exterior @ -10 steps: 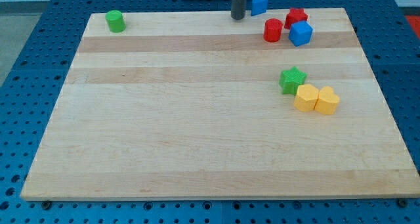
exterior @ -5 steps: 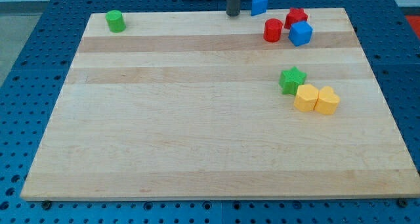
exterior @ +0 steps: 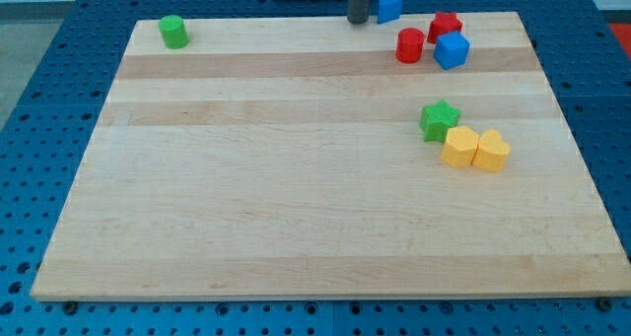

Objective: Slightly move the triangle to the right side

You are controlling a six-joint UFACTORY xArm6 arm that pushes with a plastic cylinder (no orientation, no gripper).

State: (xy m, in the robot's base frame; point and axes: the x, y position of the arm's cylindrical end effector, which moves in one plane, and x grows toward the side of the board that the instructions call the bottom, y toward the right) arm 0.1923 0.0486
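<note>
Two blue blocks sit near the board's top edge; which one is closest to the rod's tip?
The blue triangle, just to the view's right of my tip. The blue cube lies farther right and lower, beside the red blocks.

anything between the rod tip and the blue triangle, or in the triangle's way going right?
Nothing visible. My tip sits just to the view's left of the blue triangle block, with no block between them. To the triangle's right the wooden board's top edge shows no blocks; the red star-like block lies lower right.

Tip (exterior: pixel 357 22) shifted right, now just left of blue triangle (exterior: pixel 389 7).
</note>
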